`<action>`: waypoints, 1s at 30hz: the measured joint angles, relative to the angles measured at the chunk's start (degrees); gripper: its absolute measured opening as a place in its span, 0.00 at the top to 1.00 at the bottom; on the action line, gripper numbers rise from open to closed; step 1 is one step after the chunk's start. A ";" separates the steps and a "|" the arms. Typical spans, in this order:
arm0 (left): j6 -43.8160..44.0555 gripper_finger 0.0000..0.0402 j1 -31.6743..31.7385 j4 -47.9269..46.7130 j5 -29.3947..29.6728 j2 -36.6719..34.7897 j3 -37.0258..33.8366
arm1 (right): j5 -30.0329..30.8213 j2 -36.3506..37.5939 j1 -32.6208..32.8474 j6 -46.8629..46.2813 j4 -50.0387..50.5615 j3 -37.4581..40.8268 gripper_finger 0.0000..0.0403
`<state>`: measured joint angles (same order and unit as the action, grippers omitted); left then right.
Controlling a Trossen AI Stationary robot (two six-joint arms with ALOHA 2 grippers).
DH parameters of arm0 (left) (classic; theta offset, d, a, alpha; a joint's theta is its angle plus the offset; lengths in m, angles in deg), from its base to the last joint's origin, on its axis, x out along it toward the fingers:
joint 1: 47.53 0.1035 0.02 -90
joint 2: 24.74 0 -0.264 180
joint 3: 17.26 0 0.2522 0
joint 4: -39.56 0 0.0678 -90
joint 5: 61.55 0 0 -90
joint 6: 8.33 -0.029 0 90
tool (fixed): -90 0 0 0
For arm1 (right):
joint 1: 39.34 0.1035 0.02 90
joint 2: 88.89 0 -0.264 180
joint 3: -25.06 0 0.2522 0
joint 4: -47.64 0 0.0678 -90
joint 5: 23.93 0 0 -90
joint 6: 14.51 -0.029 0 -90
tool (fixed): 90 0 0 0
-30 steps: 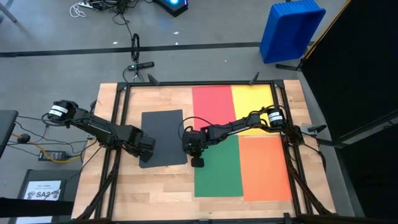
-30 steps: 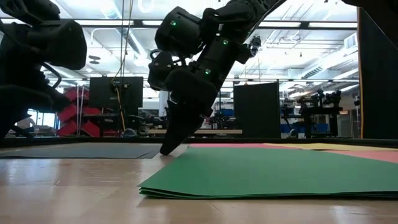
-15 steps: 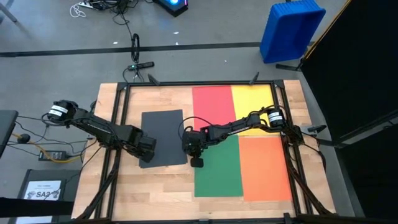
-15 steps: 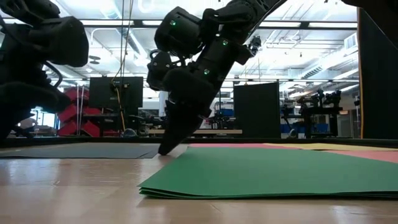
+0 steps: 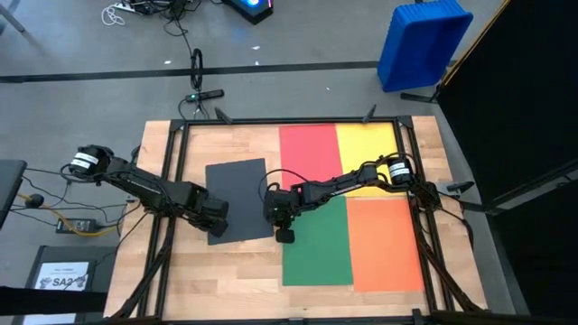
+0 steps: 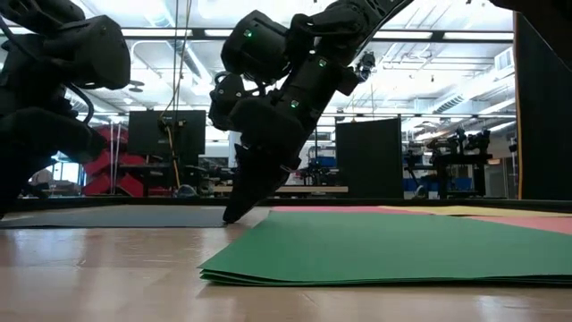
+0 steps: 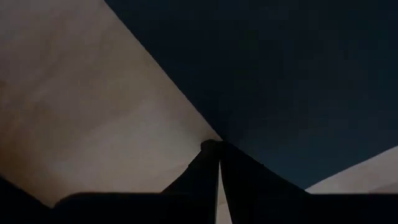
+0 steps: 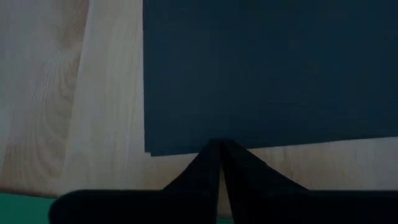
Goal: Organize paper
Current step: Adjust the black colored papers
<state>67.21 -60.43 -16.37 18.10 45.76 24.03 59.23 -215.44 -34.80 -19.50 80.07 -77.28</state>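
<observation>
High view: both arms are pressing closed pincers onto the dark grey paper [image 5: 237,199] at mid-tabletop [image 5: 235,262], left pincer [image 5: 217,227] at its near-left corner, right pincer [image 5: 284,234] by its near-right corner, probably to slide it toward the green sheet [image 5: 316,244].

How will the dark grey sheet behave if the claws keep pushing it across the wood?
The dark grey sheet lies flat and thin, so probably light and floppy. It likely slides easily on the bare wooden table. Pushed edge-on by the shut right claw, it may buckle.

Dark grey paper [image 5: 238,199], red, yellow, green, orange sheets; blue bin [image 5: 422,43].
</observation>
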 joint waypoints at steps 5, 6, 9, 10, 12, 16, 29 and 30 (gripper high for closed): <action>0.14 1.00 0.00 1.28 0.09 0.00 -0.02 | -0.10 -0.04 0.00 -0.64 -0.25 0.00 1.00; 0.14 1.00 0.00 1.66 0.11 0.00 0.00 | -0.12 -0.04 0.00 -0.83 -0.27 0.00 1.00; -0.03 1.00 0.00 2.12 0.20 0.04 0.00 | -0.18 -0.04 0.00 -0.83 -0.21 0.00 1.00; -0.11 1.00 0.00 1.90 0.20 0.04 0.02 | -0.24 -0.04 0.00 -0.83 -0.07 0.00 1.00; -0.15 1.00 0.00 0.73 0.20 0.07 0.09 | -0.30 -0.04 -0.02 -0.85 0.40 -0.01 1.00; -0.48 1.00 0.02 -0.45 0.28 -0.07 0.15 | -0.33 -0.01 -0.02 -0.87 1.52 -0.13 1.00; -3.22 1.00 0.03 -7.09 4.82 0.11 2.94 | -0.74 0.12 -0.02 -0.90 2.64 -0.13 1.00; -3.34 1.00 0.08 -9.02 5.96 0.14 3.60 | -0.74 0.12 -0.02 -0.90 2.69 -0.13 1.00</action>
<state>63.87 -60.35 -25.39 24.06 45.90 27.64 58.50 -215.32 -34.82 -20.40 82.76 -77.41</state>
